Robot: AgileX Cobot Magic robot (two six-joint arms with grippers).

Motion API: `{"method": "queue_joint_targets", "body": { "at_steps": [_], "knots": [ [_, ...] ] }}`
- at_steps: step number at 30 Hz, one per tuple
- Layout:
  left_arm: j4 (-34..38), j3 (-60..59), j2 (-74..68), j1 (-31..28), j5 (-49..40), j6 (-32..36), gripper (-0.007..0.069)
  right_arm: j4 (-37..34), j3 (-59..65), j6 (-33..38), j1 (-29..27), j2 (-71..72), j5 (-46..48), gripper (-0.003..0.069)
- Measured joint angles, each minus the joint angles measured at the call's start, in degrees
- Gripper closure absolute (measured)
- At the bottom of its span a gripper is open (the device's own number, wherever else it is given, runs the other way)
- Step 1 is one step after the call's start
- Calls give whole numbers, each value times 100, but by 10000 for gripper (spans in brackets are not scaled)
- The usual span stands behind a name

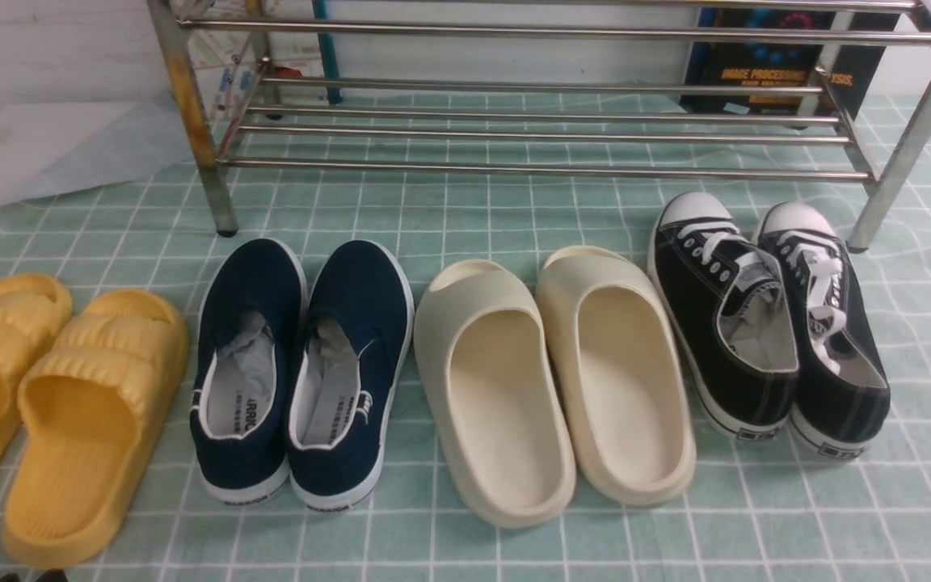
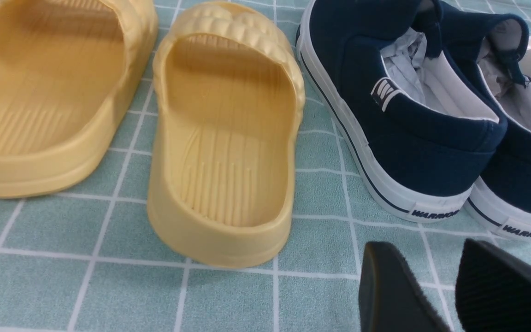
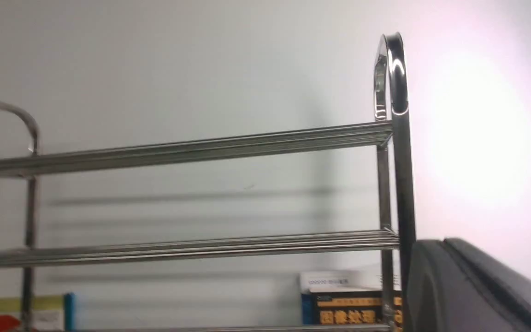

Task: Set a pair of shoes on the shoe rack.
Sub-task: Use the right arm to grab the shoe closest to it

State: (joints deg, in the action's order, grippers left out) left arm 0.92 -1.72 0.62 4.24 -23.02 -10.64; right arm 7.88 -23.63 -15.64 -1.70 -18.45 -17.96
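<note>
The pair of black canvas lace-up sneakers with white toe caps (image 1: pixel 766 323) stands on the green checked cloth surface (image 1: pixel 465 218) just before the silver barred metal shoe rack (image 1: pixel 546 171), toes toward it, probably for an easy lift. Navy slip-ons (image 2: pixel 413 138) read "WARRIOR" at the heels. Left hand (image 2: pixel 436 288) gapes empty; the right hand (image 3: pixel 463 286) is nearly shut.

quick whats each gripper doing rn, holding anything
left gripper: open, holding nothing.
right gripper: nearly shut, holding nothing.
</note>
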Motion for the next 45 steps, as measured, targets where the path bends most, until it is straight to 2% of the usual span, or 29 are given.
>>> {"method": "queue_joint_targets", "body": {
  "at_steps": [2, 6, 9, 10, 12, 17, 20, 25, 26, 27, 28, 29, 30, 31, 35, 39, 45],
  "knots": [
    [0, 0, 0, 0, 0, 0, 386, -6, -444, 175, 0, -411, 398, 657],
    [0, 0, 0, 0, 0, 0, 386, -6, -1761, 388, 11, -2018, 2155, 650],
    [0, 0, 0, 0, 0, 0, 386, -102, -2508, 443, 218, -3105, 3817, 650],
    [0, 0, 0, 0, 0, 0, 386, -193, -2799, 609, 435, -3720, 4560, 649],
    [5, 0, 0, 0, 0, 0, 386, -397, -3172, 1000, 857, -4471, 5471, 648],
    [5, 0, 0, 0, 0, 0, 386, -692, -4004, 1627, 1761, -5935, 6700, 636],
    [5, 0, 0, 0, -4, 0, 386, -721, -4448, 1700, 2037, -6533, 6993, 617],
    [5, 0, 0, 0, -4, 0, 386, -714, -5003, 1670, 2258, -7441, 7130, 517],
    [5, 0, 0, 0, -4, 0, 386, -594, -5048, 1611, 2262, -7578, 7143, 453],
    [5, 0, 0, 0, -4, 0, 386, -520, -5053, 1564, 2262, -7594, 7159, 432],
    [5, 0, 0, 0, -4, 0, 386, -502, -5053, 1564, 2257, -7600, 7162, 418],
    [5, 0, 0, 0, -4, 0, 386, -383, -5060, 1439, 2201, -7598, 7199, 363],
    [5, 0, 0, 0, -4, 0, 386, -374, -5061, 1430, 2191, -7598, 7206, 350],
    [5, 0, 0, 0, -4, 0, 386, -307, -5084, 1393, 2081, -7598, 7301, 304],
    [5, 0, 0, 0, -4, 0, 386, -258, -5088, 1381, 1753, -7618, 7612, 232],
    [5, 0, 0, 0, -4, 0, 386, -189, -4928, 1451, 1509, -7639, 7622, 193],
    [5, 0, 0, 0, -4, 0, 386, -200, -4470, 1837, 1495, -7805, 7097, 202]
  ]
}}
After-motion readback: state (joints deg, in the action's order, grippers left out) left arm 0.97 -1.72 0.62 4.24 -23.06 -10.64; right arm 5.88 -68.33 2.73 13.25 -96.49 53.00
